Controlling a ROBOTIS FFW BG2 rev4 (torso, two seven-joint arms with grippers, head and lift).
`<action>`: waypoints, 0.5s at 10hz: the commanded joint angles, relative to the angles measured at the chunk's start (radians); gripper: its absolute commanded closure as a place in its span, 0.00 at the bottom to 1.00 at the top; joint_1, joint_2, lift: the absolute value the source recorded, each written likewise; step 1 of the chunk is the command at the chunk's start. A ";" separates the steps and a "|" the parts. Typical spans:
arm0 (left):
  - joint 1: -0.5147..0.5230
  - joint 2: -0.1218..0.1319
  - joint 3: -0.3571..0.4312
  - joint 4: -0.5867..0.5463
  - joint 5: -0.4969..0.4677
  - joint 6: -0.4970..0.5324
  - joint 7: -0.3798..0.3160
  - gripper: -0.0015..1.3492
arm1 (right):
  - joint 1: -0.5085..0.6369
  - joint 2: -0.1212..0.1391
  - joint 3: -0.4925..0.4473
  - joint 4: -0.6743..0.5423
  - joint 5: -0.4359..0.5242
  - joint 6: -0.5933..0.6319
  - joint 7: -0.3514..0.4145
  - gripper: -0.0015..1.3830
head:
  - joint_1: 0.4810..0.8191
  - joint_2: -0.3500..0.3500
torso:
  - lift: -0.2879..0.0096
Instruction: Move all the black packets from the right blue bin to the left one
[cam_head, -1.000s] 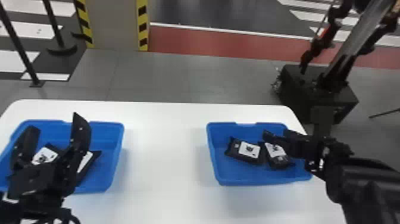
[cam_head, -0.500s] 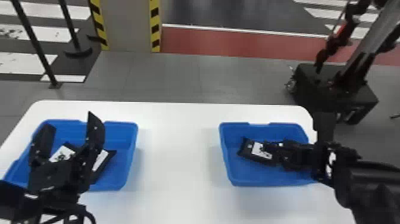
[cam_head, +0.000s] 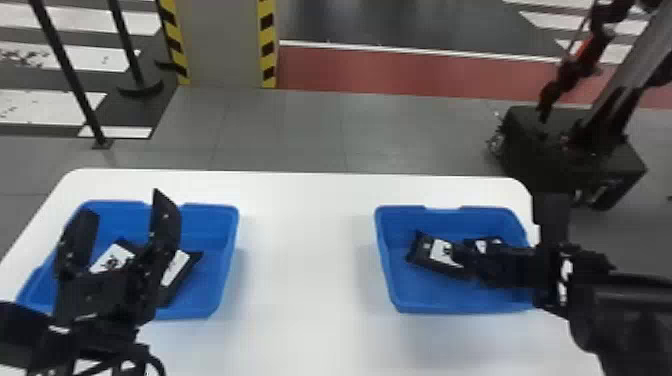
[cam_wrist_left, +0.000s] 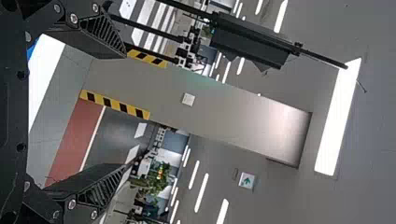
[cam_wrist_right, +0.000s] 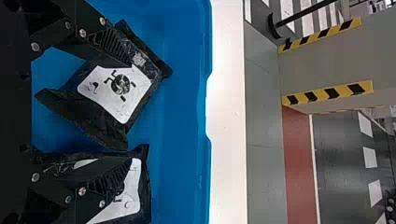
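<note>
A: State of the right tool (cam_head: 469, 259)?
B: Spread. The fingers stand apart, low in the right blue bin (cam_head: 465, 306). In the right wrist view, one finger overlies part of the first black packet (cam_wrist_right: 70, 105); the other overlies the second black packet (cam_wrist_right: 145, 186). Contact between fingers and packets: cannot tell.

A: Position of those packets?
B: Both in the right blue bin, just beside each other, white labels showing. In the head view, the first lies aslant toward the bin's left side; the second is partly hidden by the tool.

A: State of the left tool (cam_head: 121, 202)?
B: Spread, fingers raised and apart, in front of the left blue bin (cam_head: 227, 250) in the head view. Two black packets, one left (cam_head: 112, 257) and one right (cam_head: 176, 272), lie in that bin, partly hidden by the tool.

A: Support and surroundings?
B: Both bins stand well apart on the white surface (cam_head: 305, 260). Beyond it: grey floor (cam_head: 285, 130), a red floor strip (cam_head: 400, 70), and a pillar (cam_head: 220, 40) with yellow-and-black striped edges.
</note>
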 joint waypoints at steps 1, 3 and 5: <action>0.001 0.000 0.000 0.000 0.000 -0.004 0.000 0.15 | -0.029 -0.001 0.002 0.048 0.008 -0.024 0.003 0.25 | 0.63 0.35 | 0.60; 0.001 0.000 0.000 0.000 0.000 -0.007 0.000 0.15 | -0.093 0.001 0.013 0.156 0.022 -0.083 0.043 0.34 | 0.63 0.35 | 0.60; -0.002 0.002 0.000 0.000 0.000 -0.009 0.000 0.15 | -0.113 0.001 0.020 0.200 0.028 -0.059 0.056 0.38 | 0.63 0.36 | 0.60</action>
